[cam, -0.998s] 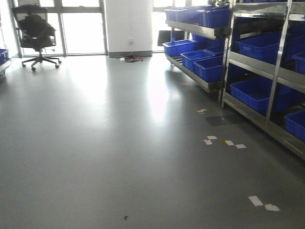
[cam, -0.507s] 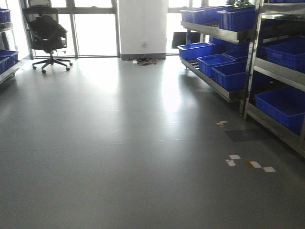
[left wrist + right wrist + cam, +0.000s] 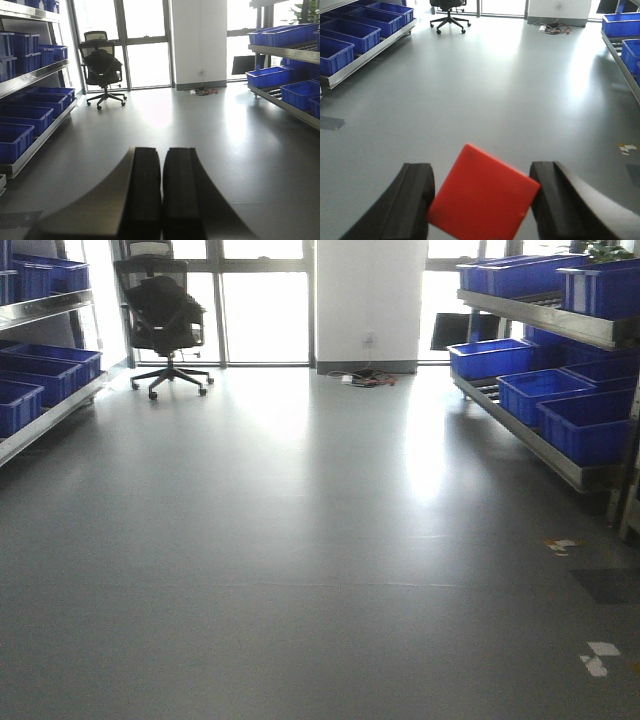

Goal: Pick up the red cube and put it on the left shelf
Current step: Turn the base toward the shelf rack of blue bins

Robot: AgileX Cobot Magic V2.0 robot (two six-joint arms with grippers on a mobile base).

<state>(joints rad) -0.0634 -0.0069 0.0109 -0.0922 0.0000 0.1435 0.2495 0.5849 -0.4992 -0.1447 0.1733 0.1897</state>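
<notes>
The red cube (image 3: 482, 197) sits tilted between the two black fingers of my right gripper (image 3: 481, 172), which is shut on it above the grey floor. In the left wrist view my left gripper (image 3: 162, 150) is shut, pads almost touching, with nothing between them. The left shelf (image 3: 55, 415), a steel rack holding blue crates, runs along the left wall. It also shows as the left shelf (image 3: 30, 77) in the left wrist view and the left shelf (image 3: 367, 56) in the right wrist view. Both grippers are well away from it, over open floor.
A black office chair (image 3: 160, 315) stands by the windows at the back left. A second steel rack (image 3: 540, 445) with blue crates lines the right side. Cables (image 3: 365, 378) lie at the foot of the white pillar. Tape marks (image 3: 598, 658) dot the floor at the right.
The front view has swung left. The right rack slid toward the frame's right edge, the chair shifted right, and the left shelf came into view.
</notes>
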